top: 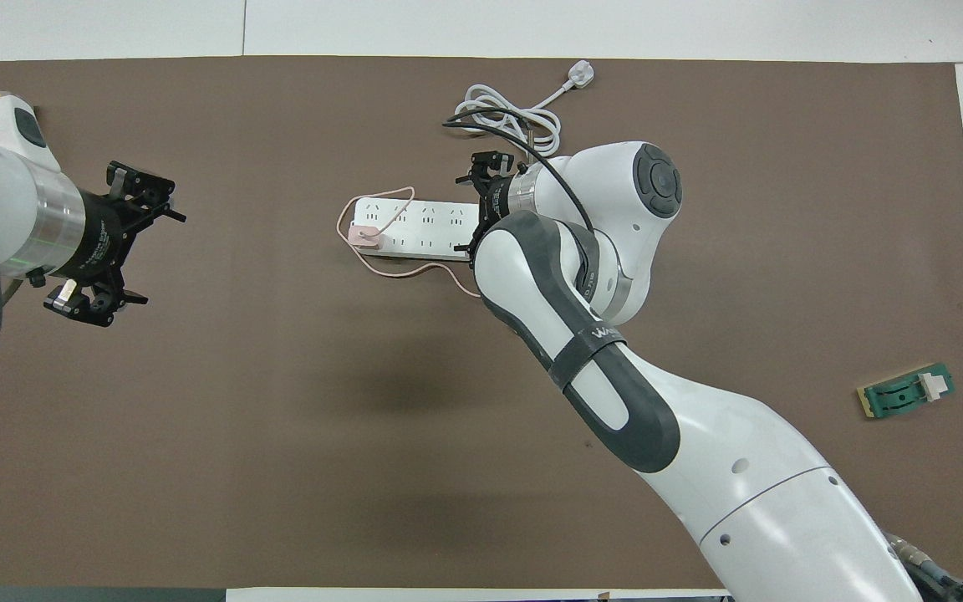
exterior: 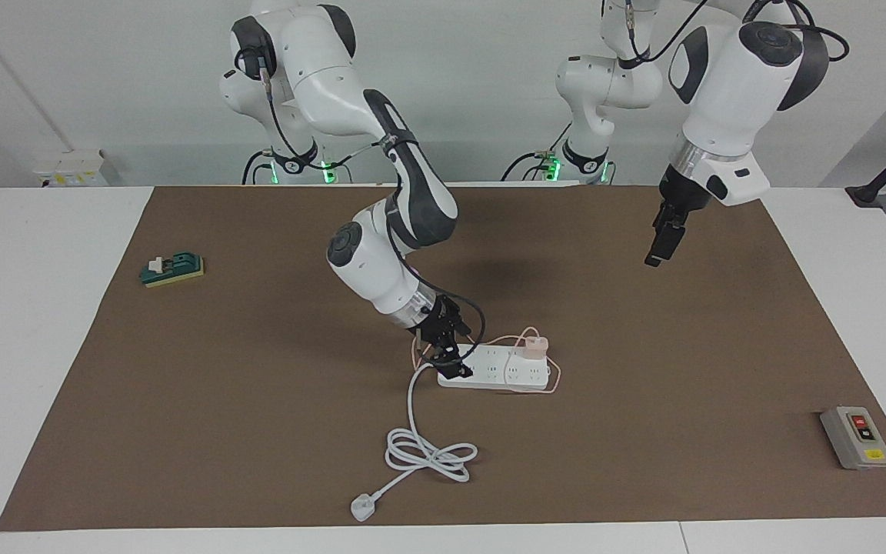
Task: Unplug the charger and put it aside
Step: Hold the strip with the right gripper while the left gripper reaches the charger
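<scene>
The charger is a small pale pink cube plugged into the white power strip, at the strip's end toward the left arm. Its thin pink cable loops around the strip. Both also show in the overhead view: the charger and the strip. My right gripper is just above the strip's other end, where the thick white cord enters, a strip's length from the charger. In the overhead view its tips are visible beside the arm. My left gripper is raised over bare mat, toward the left arm's end of the table.
The strip's thick white cord coils farther from the robots and ends in a white three-pin plug. A green block lies toward the right arm's end. A grey switch box lies toward the left arm's end.
</scene>
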Controlling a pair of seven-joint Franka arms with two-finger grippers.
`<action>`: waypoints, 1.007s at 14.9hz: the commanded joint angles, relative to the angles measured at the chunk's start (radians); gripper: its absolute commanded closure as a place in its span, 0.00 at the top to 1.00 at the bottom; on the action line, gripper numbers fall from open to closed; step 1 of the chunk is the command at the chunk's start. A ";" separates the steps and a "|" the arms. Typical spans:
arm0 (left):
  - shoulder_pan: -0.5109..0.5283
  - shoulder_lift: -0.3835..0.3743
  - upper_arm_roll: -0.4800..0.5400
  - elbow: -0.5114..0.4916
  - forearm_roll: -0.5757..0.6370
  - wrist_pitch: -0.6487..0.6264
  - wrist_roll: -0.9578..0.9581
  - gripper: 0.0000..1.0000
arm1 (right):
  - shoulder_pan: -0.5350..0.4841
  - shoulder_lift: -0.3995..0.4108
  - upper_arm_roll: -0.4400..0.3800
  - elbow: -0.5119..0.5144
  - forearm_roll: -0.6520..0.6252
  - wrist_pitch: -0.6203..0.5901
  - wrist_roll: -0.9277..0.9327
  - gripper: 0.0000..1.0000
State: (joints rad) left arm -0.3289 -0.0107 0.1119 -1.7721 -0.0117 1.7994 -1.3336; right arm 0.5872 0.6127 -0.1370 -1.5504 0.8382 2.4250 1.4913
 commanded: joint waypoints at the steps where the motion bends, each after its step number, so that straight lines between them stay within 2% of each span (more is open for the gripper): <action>1: -0.027 0.196 0.012 0.210 -0.031 -0.089 -0.158 1.00 | 0.009 0.004 0.005 -0.040 0.022 0.045 -0.049 1.00; 4: -0.044 0.346 0.014 0.348 -0.060 -0.121 -0.243 1.00 | 0.011 -0.004 0.005 -0.088 0.030 0.058 -0.049 1.00; 7: -0.056 0.394 0.018 0.378 -0.088 -0.094 -0.277 1.00 | 0.020 -0.010 0.005 -0.103 0.047 0.055 -0.059 1.00; 10: -0.079 0.414 0.014 0.346 -0.091 0.021 -0.312 1.00 | 0.017 -0.013 0.005 -0.131 0.051 0.057 -0.120 1.00; 15: -0.150 0.396 0.014 0.162 -0.090 0.265 -0.366 1.00 | 0.000 -0.019 0.005 -0.145 0.056 0.059 -0.198 1.00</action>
State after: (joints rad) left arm -0.4441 0.4076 0.1101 -1.5217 -0.0916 1.9744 -1.6655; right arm 0.6027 0.6131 -0.1395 -1.6579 0.8713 2.4618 1.3501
